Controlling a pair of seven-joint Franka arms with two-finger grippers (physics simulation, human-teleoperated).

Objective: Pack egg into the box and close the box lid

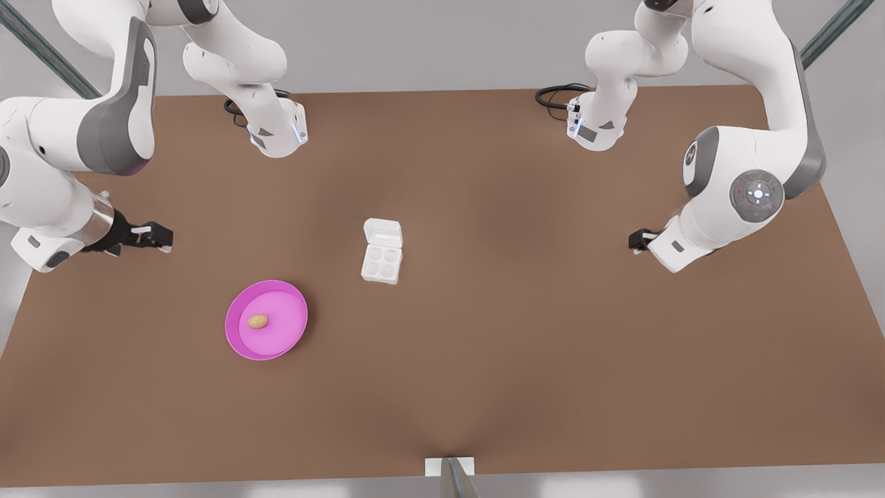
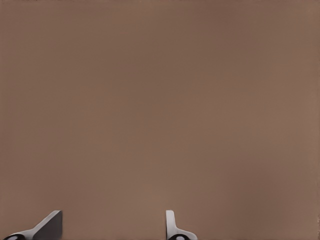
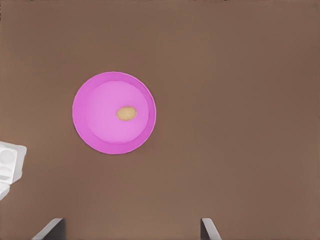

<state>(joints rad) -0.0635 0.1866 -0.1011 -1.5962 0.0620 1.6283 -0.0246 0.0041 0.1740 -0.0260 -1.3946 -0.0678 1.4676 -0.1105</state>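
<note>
At the front view's left edge: right gripper (image 1: 164,237) hovers over bare table (image 1: 553,360), jaws spread wide, nothing between them. Matched to this arm by its wrist view, which looks out at the pink plate (image 3: 85,131) and a corner of the box (image 3: 10,162).

Next across: pink plate, nearer the camera than the right gripper. The egg (image 1: 258,321) lies at about its centre, on its side, not touching the rim. Long axis runs roughly across the front view, from the view's left to its right.

Mid-table: the box, well apart from the plate. All four cups empty. Box lid (image 1: 383,232) hinged open, on the far side of the base.

Front view's right: left gripper (image 1: 635,240), jaws also apart and empty, above bare table. This arm waits.

Judgement: nothing packed yet; the pick is the step in hand.
- Right gripper is clearly the nearer one to the egg; the left has the box between it and the plate.
- From the right gripper's jaws the egg lies toward the camera and somewhat toward the box.
- The fingers should probably close across the egg's short axis.
- Risk: the egg may roll on the plate if nudged off-centre.
</note>
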